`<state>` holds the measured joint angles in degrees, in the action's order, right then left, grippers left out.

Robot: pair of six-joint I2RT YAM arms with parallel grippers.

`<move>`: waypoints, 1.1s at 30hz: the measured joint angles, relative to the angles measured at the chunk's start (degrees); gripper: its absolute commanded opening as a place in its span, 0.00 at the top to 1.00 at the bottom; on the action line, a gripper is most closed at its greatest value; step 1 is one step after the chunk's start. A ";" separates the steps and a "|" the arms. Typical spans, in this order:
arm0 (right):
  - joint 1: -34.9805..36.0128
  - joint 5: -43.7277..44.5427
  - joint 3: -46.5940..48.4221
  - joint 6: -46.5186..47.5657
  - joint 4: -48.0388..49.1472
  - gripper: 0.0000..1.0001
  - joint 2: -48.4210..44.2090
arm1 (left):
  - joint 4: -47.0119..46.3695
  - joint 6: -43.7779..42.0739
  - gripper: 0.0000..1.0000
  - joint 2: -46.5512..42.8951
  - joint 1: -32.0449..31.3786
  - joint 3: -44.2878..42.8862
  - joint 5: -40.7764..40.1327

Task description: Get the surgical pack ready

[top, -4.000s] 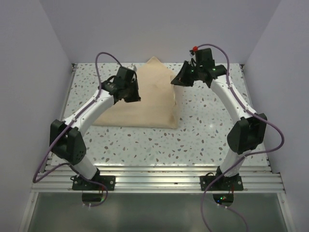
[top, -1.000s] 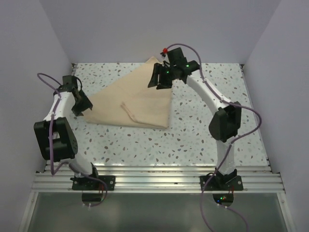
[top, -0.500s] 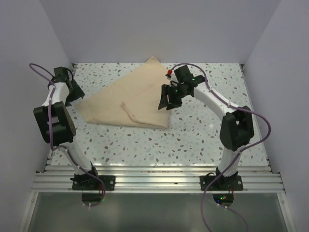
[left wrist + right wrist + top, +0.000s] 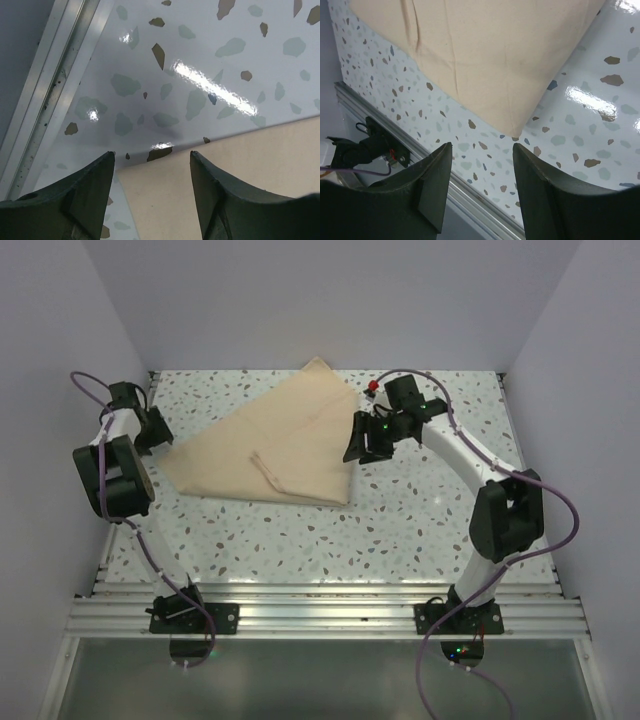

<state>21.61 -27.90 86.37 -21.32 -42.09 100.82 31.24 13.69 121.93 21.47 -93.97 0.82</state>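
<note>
Top external view: 1 surgical pack (image 4: 270,445) is seen, a tan cloth laid flat in a folded, roughly triangular shape on the far left-centre part of the speckled table (image 4: 430,510). The left gripper (image 4: 153,432) is held at the cloth's left corner, its jaws spread wide with nothing gripped; in the left wrist view that corner is framed between the 2 fingers. The right gripper (image 4: 360,445) is poised just beside the cloth's right edge, jaws moderately parted and empty, and the near right corner is shown beneath them in the right wrist view. The wrap is judged to be part-way folded, with a fresh hold being lined up. A descent onto a corner and a shallow pinch of the thin layers are judged to be called for next. Counted: 1 cloth, 2 grippers, 1 table.
</note>
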 measured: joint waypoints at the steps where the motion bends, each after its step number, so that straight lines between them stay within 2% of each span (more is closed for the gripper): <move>1: -0.37 -0.20 -0.13 0.02 0.11 0.45 -0.02 | -0.26 0.00 0.34 0.07 0.17 0.59 0.28; 9: -1.09 -1.73 -0.61 -0.11 0.79 0.46 -0.02 | -2.73 -2.40 0.34 -0.44 0.33 4.72 0.52; 11: -1.01 -1.88 -0.63 -0.13 0.98 0.46 -0.02 | -4.28 -2.71 0.36 -1.22 0.33 6.25 0.55; 13: -1.01 -1.90 -0.63 -0.13 1.01 0.46 -0.02 | -5.33 -3.02 0.44 -1.66 0.33 7.23 0.55; 16: -1.01 -1.90 -0.63 -0.17 1.03 0.46 -0.02 | -5.97 -3.41 0.47 -1.92 0.52 7.87 0.57; 28: -1.01 -3.26 -0.66 -0.59 2.03 0.46 0.07 | -11.28 -3.45 0.48 -6.47 0.61 15.74 1.77; 33: -1.01 -3.23 -0.66 -0.66 2.34 0.46 0.07 | -11.21 -3.43 0.53 -6.47 0.68 15.82 1.95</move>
<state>20.60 -31.14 85.71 -21.98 -39.75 100.88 20.03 10.26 115.46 22.15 -78.15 2.76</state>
